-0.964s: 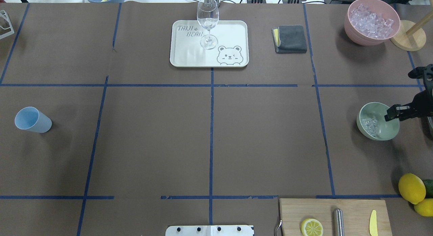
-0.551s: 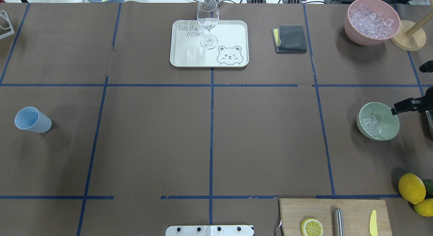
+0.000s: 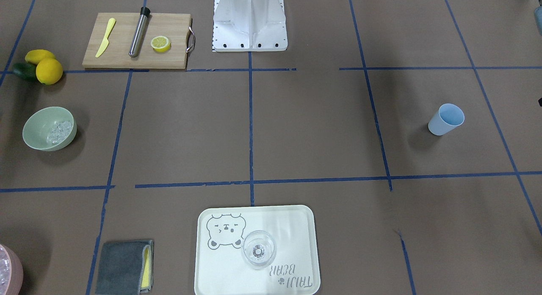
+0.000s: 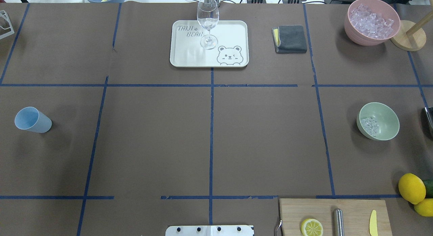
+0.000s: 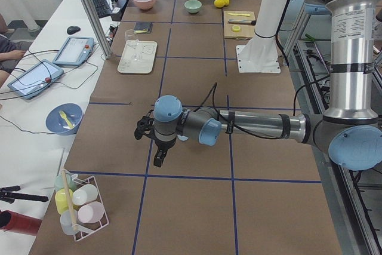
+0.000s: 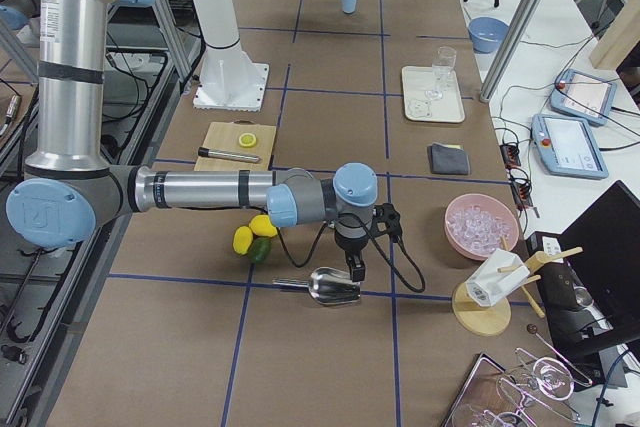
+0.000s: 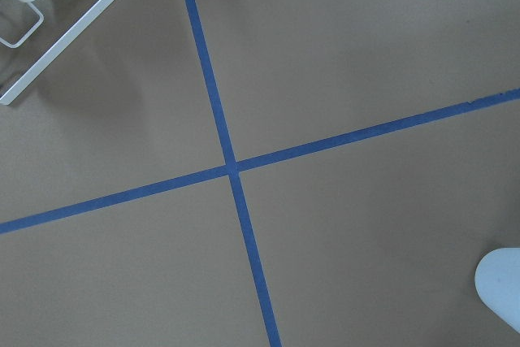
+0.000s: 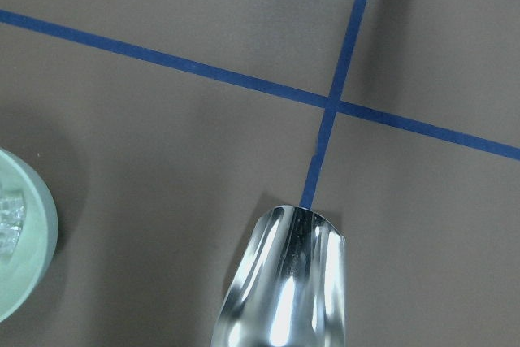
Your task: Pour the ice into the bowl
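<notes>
At the near edge of the surface [image 4: 264,137], towards the right corner, lies a wooden cutting board [image 4: 355,209] with a lemon half [image 4: 311,227], a metal rod [image 4: 338,222] and a yellow knife [image 4: 372,223] on it; just beyond it, at the right edge, sit whole lemons [image 4: 411,188]; further in along that right edge stands the bowl [image 4: 387,119], upright, with the ice [image 4: 370,125] heaped low against its inner wall; past the bowl towards the right end a metal scoop [image 6: 330,286] lies on the surface, and the right gripper [image 6: 357,269] hangs close over it, pointing down; whether its jaws are spread or pressed together I cannot tell; opposite, near the left edge, a blue cup [image 4: 32,120] stands alone, and beyond it, at the left end, the left gripper [image 5: 159,159] hangs over the bare surface, its state also impossible to tell; at the far edge a tray [image 4: 189,55] carries a wine glass [image 4: 207,22]; right of it a folded grey cloth [image 4: 291,39]; in the far right corner a pink bowl [image 4: 358,38] full of cubes.
</notes>
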You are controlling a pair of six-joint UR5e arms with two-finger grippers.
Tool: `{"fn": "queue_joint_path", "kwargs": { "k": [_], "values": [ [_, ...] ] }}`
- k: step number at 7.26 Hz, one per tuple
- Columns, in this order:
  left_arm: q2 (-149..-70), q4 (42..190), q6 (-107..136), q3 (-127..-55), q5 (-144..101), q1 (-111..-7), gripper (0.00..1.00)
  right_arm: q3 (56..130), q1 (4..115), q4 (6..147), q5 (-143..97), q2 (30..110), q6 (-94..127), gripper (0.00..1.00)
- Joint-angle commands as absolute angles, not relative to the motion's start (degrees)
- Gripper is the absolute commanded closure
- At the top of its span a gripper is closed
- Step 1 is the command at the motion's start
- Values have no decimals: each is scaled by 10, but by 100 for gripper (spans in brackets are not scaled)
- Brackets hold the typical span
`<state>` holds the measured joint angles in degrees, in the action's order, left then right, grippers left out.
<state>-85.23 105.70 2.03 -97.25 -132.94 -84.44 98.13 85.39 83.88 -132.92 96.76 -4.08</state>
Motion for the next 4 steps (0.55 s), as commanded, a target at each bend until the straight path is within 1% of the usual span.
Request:
{"fn": "queue_joint_path", "kwargs": {
  "k": [1,4],
  "values": [
    [-852,1056,20,-972,-1330,-849,0,980,899,860,-1362,976,-57,0],
    [-854,1021,19,-974,-1327,-868,0,969,898,853,-1353,978,-47,0]
  ]
}}
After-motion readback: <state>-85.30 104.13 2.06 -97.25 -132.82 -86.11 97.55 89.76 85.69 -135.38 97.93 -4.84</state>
